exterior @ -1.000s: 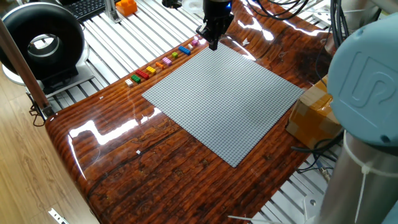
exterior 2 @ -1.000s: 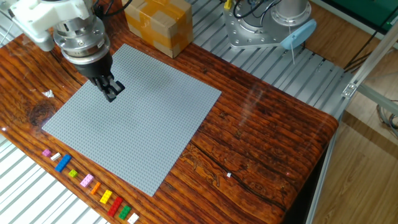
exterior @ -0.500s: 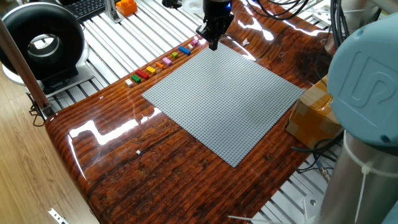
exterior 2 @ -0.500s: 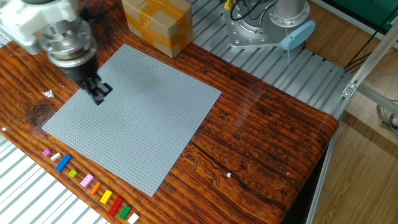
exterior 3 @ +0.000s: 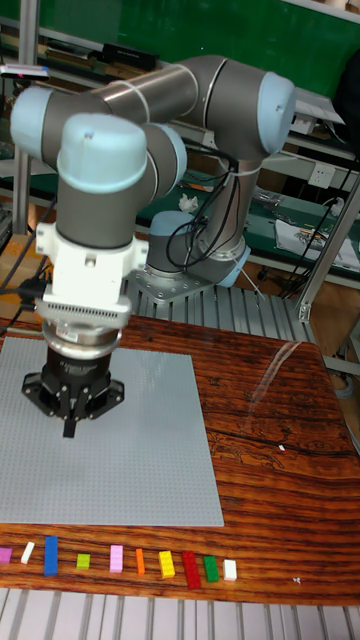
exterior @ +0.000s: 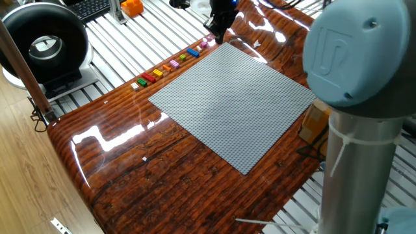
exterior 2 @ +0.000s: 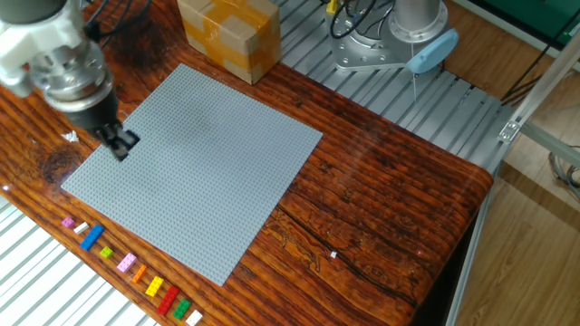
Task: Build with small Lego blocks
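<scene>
Ten tiny glossy rectangular Lego blocks (exterior 3: 118, 560) beside studded baseplate (exterior 3: 150, 450).

**Materials and finishes on the table**

We see a glossy dark-brown wooden tabletop (exterior 2: 399, 217) with strong grain and reflections. The large grey studded plastic baseplate (exterior 2: 204, 172) looks matt. The tiny coloured plastic bricks (exterior 3: 120, 560) look smooth. The ribbed metal frame (exterior: 123, 39) looks silvery.

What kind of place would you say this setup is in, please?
Probably a robotics lab or workshop: a UR5 arm bolted to an aluminium-slat bench, a grey baseplate on a wooden table, and small Lego blocks lined up.
</scene>
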### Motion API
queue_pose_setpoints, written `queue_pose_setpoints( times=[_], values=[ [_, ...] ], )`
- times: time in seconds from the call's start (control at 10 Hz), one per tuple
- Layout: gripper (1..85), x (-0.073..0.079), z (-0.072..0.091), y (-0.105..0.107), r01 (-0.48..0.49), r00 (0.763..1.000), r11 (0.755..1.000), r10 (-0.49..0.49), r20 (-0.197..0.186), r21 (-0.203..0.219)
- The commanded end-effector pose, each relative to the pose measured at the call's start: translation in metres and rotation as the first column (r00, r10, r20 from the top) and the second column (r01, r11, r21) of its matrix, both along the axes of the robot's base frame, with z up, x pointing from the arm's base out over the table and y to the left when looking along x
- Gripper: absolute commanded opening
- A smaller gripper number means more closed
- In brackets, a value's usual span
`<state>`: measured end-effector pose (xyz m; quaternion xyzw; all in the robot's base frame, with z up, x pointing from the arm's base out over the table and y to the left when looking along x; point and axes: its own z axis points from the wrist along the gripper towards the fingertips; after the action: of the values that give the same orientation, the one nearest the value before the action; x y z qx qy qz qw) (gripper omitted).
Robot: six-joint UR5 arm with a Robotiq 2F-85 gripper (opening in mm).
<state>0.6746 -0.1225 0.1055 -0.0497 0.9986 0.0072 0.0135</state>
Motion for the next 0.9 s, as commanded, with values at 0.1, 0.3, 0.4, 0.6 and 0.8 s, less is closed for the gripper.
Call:
queue_pose_setpoints(
  times=[0.1, 0.3, 0.4, 0.6, 0.8],
  values=[
    [1.0, 0.009, -0.011, 0.007, 0.025, 1.000, 0.999, -0.025, -0.012, 0.033],
    [1.0, 0.001, -0.011, 0.002, 0.081, 0.996, 0.997, -0.081, -0.043, 0.012],
    [1.0, 0.002, -0.011, 0.004, 0.118, 0.992, 0.993, -0.117, -0.040, 0.021],
    [1.0, 0.007, -0.010, 0.009, 0.162, 0.987, 0.986, -0.161, -0.028, 0.041],
    [1.0, 0.012, -0.010, 0.013, 0.143, 0.990, 0.988, -0.142, -0.008, 0.059]
  ],
)
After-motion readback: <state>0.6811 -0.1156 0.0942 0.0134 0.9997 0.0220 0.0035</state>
